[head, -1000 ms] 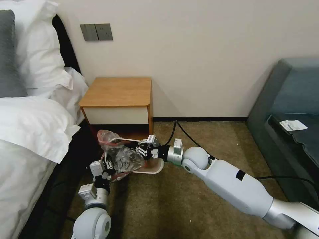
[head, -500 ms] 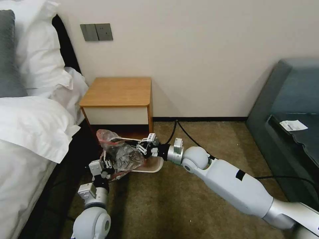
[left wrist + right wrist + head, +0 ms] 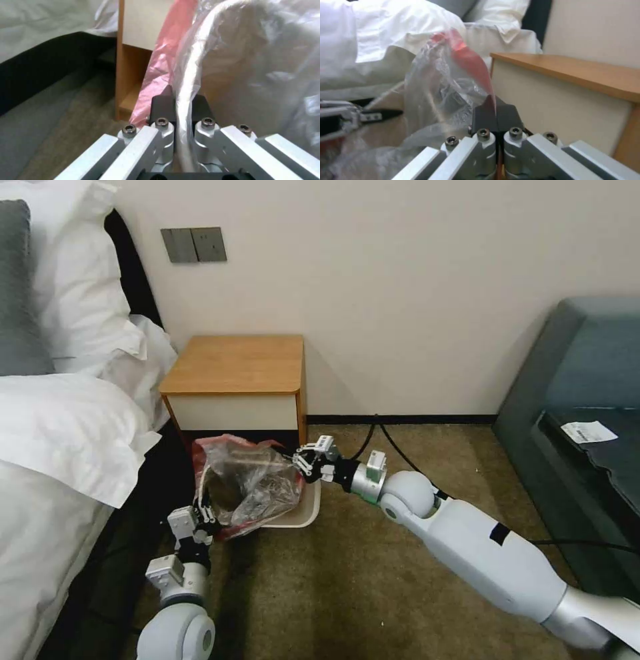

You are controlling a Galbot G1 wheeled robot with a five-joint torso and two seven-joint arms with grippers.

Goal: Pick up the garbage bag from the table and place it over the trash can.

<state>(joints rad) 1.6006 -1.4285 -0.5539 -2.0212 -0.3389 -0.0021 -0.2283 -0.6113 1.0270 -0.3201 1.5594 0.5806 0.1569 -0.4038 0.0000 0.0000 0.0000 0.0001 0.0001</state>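
**Both grippers hold the bag over the bin**

You see the garbage bag (image 3: 250, 487) stretched between two grippers, low on the carpet (image 3: 373, 580) in front of the table (image 3: 237, 367). The left gripper (image 3: 200, 513) is clenched on the bag's near edge; in its wrist view the plastic runs straight between the dark pads (image 3: 163, 107). The right gripper (image 3: 303, 461) pinches the red band on the far side, its pads (image 3: 485, 117) pressed together on it. The bag drapes across the trash can (image 3: 300, 517), whose cream rim shows beneath.
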